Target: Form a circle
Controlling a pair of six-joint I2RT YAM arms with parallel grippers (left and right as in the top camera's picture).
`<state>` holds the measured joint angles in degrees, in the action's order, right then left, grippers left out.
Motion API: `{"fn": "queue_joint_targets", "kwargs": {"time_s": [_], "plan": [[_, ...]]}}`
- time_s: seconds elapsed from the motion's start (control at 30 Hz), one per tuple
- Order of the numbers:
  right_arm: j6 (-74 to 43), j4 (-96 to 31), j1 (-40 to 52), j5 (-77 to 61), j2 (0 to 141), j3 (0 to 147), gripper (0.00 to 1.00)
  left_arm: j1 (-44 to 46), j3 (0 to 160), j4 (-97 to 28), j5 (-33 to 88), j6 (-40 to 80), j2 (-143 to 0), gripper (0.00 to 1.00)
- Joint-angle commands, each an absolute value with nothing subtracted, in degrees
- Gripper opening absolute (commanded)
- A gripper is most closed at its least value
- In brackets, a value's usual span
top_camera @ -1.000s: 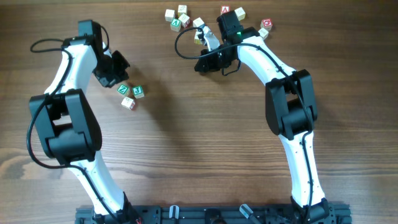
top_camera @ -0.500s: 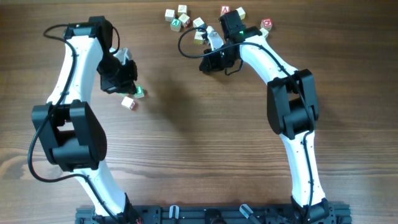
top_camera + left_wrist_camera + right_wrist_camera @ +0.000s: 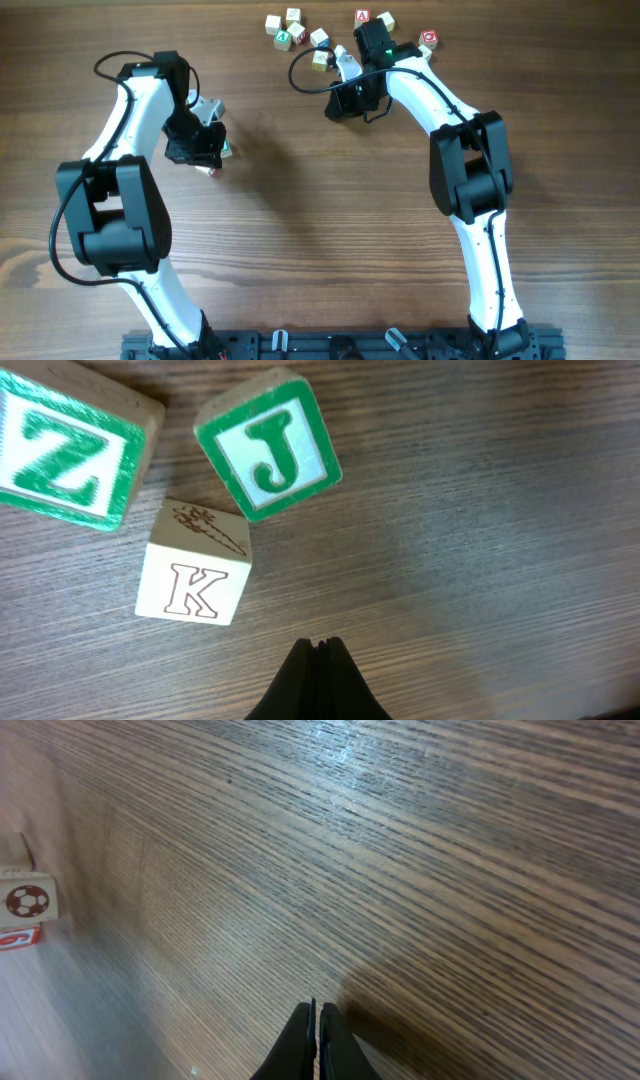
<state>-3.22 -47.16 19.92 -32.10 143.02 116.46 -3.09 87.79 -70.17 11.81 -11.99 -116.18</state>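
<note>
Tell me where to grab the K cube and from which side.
Pinch the K cube across its flat left and right faces as the left wrist view shows them, coming down from above. Those faces stand clear; the J cube crowds its far corner. The left gripper is shut and must open first.
</note>
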Motion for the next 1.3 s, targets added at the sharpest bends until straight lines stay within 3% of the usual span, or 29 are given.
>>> {"fn": "queue_joint_targets", "kwargs": {"time_s": [0.0, 1.27], "plan": [[-3.40, -47.22, 19.68, -30.79, 141.10, 117.54, 0.04, -3.01, 87.24, -69.25, 12.01, -13.32, -115.11, 0.04], [-3.42, -47.24, 19.68, -30.81, 141.10, 117.54, 0.04, -2.98, 82.39, -60.82, 9.32, -13.08, -115.11, 0.04]]}}
